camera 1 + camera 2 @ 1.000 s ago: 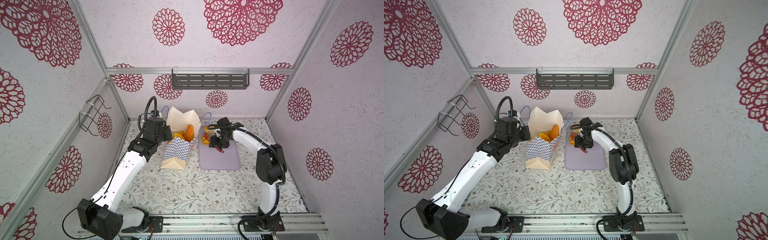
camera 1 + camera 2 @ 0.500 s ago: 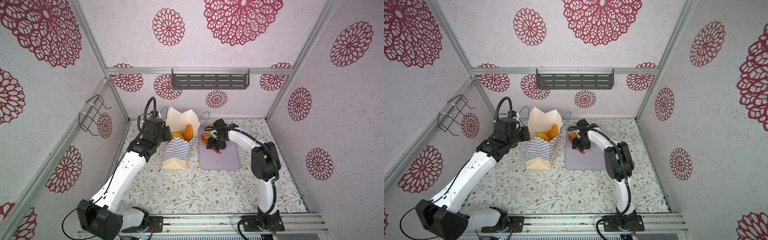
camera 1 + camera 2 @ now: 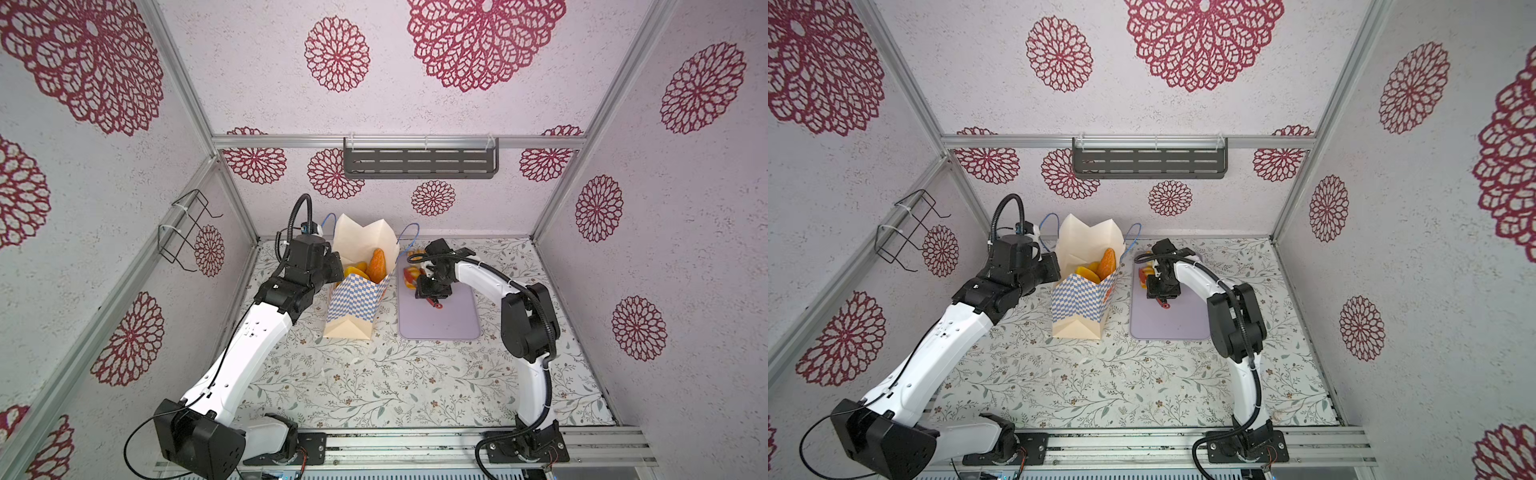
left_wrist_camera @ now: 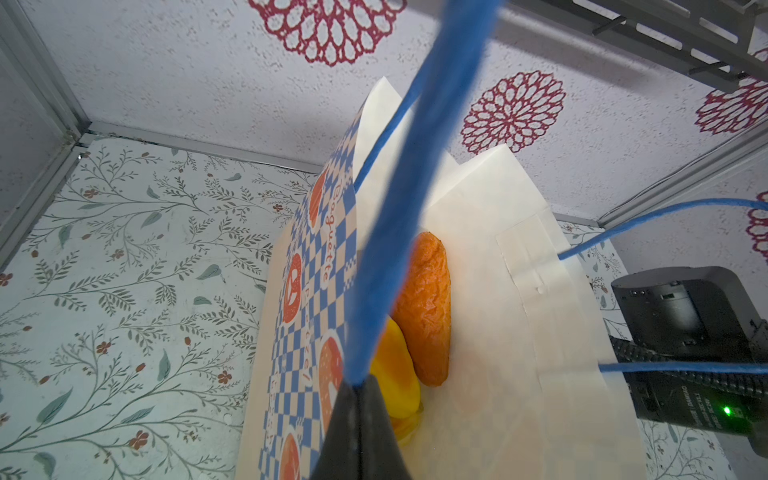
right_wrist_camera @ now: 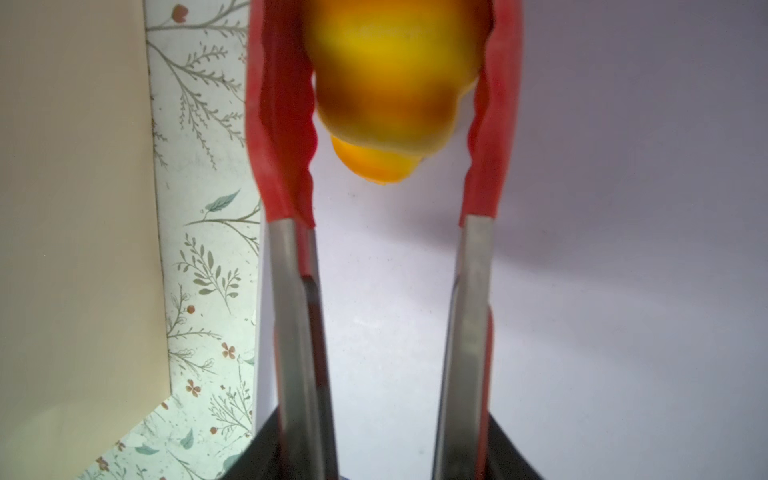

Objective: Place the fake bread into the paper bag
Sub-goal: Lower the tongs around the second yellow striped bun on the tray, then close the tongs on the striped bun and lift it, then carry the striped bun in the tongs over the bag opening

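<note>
Filling the lower half of both top views, the floral counter [image 3: 415, 382]. At frame centre, upright and open-mouthed, the paper bag [image 3: 357, 299]; just right of it, lying flat, a lilac tray [image 3: 449, 320].

Clenched on the bag's blue cord handle [image 4: 415, 166], the left hand [image 4: 358, 392], apparently keeping the mouth open. Over the tray's upper left corner, the right hand [image 3: 432, 286], clamped on red-tipped tongs [image 5: 291, 291].

Between the tong tips, a yellow piece of fake bread [image 5: 390, 79], straight ahead of that hand, its long axis seemingly along the tongs, though blurred. Probably the pick-up step, with the bag mouth up and left from there and the left arm plainly nearer the bag.

Only from the right wrist: tips close on both flanks of the bread, firm pinch or not impossible to tell. From the left wrist and both top views: an orange loaf [image 4: 428, 307] and a yellow roll [image 4: 395, 374] already inside the bag.
</note>
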Motion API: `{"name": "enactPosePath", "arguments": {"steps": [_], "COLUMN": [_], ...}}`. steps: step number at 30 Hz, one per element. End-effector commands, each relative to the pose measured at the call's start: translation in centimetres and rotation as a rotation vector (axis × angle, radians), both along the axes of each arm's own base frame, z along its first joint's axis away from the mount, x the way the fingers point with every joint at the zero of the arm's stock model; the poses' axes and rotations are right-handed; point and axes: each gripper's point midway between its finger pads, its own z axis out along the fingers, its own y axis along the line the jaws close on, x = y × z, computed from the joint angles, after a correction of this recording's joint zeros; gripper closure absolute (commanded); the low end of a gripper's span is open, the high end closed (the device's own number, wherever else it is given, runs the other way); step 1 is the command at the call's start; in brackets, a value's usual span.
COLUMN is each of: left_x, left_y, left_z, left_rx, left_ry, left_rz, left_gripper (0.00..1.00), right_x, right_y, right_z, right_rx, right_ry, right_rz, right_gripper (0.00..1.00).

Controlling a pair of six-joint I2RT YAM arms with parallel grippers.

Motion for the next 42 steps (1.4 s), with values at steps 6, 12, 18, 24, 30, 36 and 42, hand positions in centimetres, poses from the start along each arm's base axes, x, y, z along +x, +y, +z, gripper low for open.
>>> {"name": "enactPosePath", "arguments": {"steps": [6,12,18,24,30,36,42], "left_x": [0.4,0.6,0.9,1.0,1.3,1.3,1.5], "left_y": [0.0,-0.3,-0.5,-0.8,-0.9,-1.1,-1.3], "left_z": [1.7,1.9,1.9,2.0,2.3,2.5,2.5], "left_rx": [-0.025,-0.031,-0.04,-0.047,-0.057,-0.069,-0.075], "left_ry": [-0.051,-0.054,-0.052,-0.051,-0.057,-0.059,-0.058], "left_rz": [-0.003,-0.01,-0.016,-0.021,-0.023,-0.025,-0.029], "left_gripper": [1.0,1.0,1.0,1.0,1.0,1.0,1.0], "right_x": [-0.6,-1.5,-2.3,-2.6,-2.9,-4.2,-6.7], "right_y": [-1.2,-3.1,-4.6,-5.9,-5.8,-3.8,0.3], "right_z": [3.9,6.8,9.8,14.6,22.8,30.1,34.3], "right_rx": [0.022,0.069,0.121,0.151,0.251,0.415,0.523], "right_ry": [-0.089,-0.138,-0.178,-0.266,-0.439,-0.584,-0.644], "right_rz": [-0.032,-0.078,-0.11,-0.131,-0.128,-0.051,0.099], "right_gripper": [0.55,0.57,0.59,0.6,0.61,0.61,0.61]}}
